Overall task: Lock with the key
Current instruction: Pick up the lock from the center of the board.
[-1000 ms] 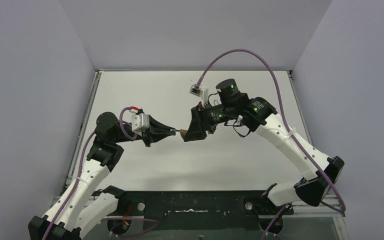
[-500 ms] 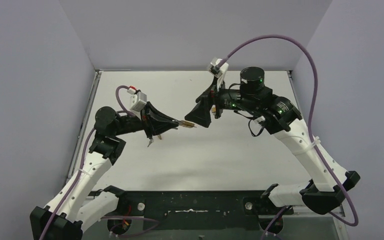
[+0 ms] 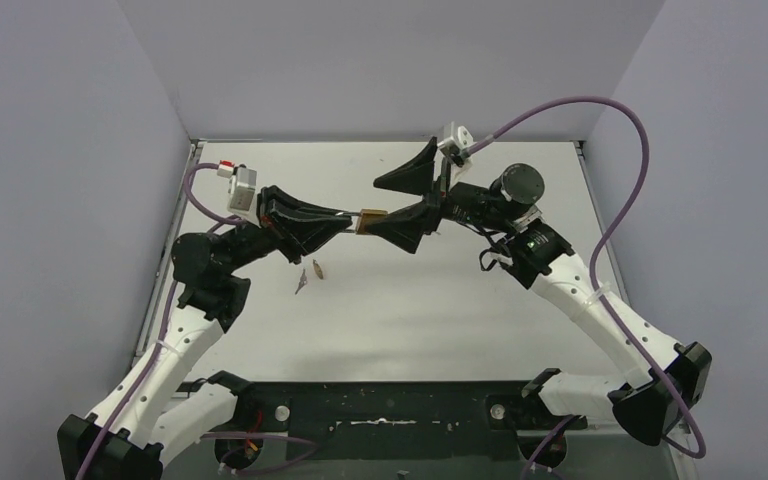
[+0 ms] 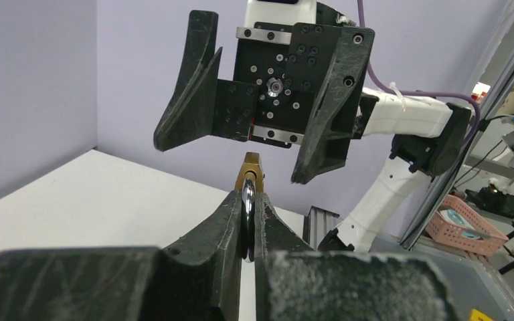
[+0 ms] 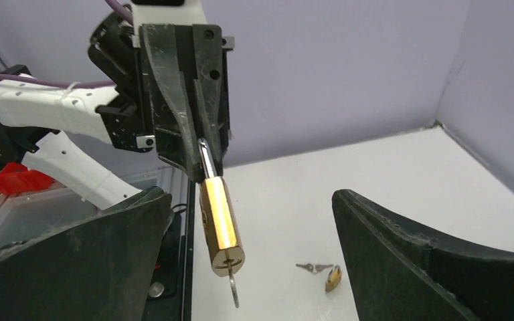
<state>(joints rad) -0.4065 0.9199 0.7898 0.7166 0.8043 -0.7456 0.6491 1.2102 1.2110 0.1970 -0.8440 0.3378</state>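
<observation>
My left gripper [image 3: 348,222] is shut on the steel shackle [image 4: 247,207] of a brass padlock [image 3: 369,219] and holds it in the air above the table. In the right wrist view the padlock [image 5: 221,221] hangs from the left gripper [image 5: 202,155] with a key [image 5: 233,289] sticking out of its keyhole. My right gripper [image 3: 377,205] is wide open, one finger on each side of the padlock and touching nothing. It also shows from the front in the left wrist view [image 4: 233,160].
A second small brass padlock [image 5: 334,277] with two loose keys [image 5: 313,268] lies on the white table [image 3: 440,300], below the held lock; it also shows in the top view [image 3: 317,268]. Grey walls close the back and sides.
Both arms have risen and swung toward the back. My right gripper has opened wide, and the key stays in the padlock. The left gripper still holds the shackle.
</observation>
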